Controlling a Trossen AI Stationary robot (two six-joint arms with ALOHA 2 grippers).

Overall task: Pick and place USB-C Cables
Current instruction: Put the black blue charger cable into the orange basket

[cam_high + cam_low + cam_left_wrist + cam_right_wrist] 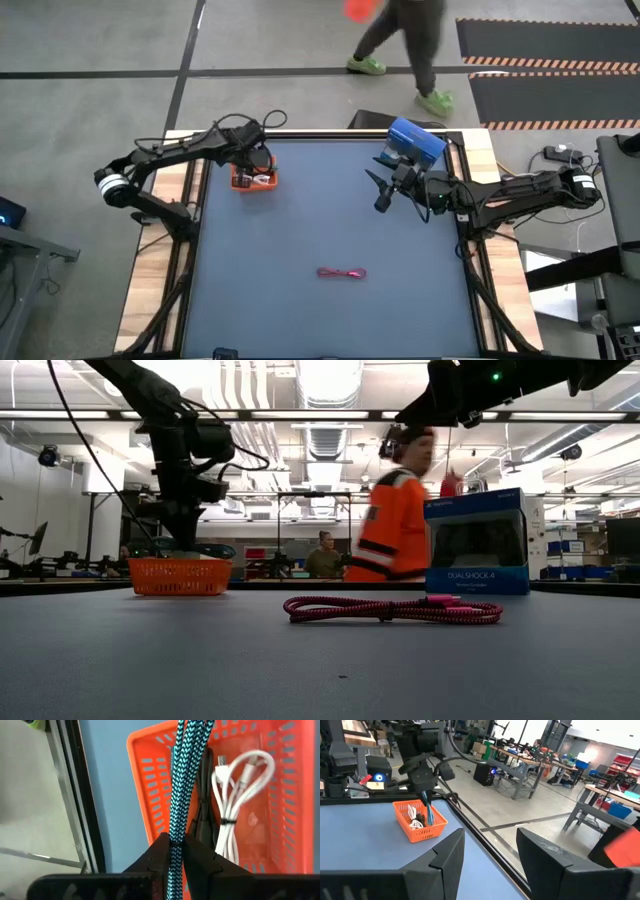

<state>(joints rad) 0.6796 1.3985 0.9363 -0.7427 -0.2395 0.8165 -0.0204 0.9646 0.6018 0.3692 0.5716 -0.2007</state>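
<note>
Seen through both wrist cameras: left gripper (176, 851) pinched tight on the teal braided cable (181, 785), strands hanging down into the orange slotted plastic tray (145, 780), alongside the white bundled cable (240, 800) and the black cable (202, 815) lying on the tray floor. From the high view, merely a dark cluster over the tray (254, 181) at the far left of the blue-grey table mat (330, 220).

Lying alone near the middle front of the mat, well apart from the tray: red-pink braided cable (342, 273), folded into a long flat loop, plainest in the low view (392, 609).

Readable in the low view only: "DUALSHOCK 4" on the blue cardboard box (478, 543), standing at the far right of the mat (415, 143).

Left arm stretched in from the left edge, wrist bent down over the tray. Right gripper (380, 190) held above the mat just in front of the box, fingers (445, 857) part open, gripping nothing.

Beyond the table, a person in an orange top (393, 525).
</note>
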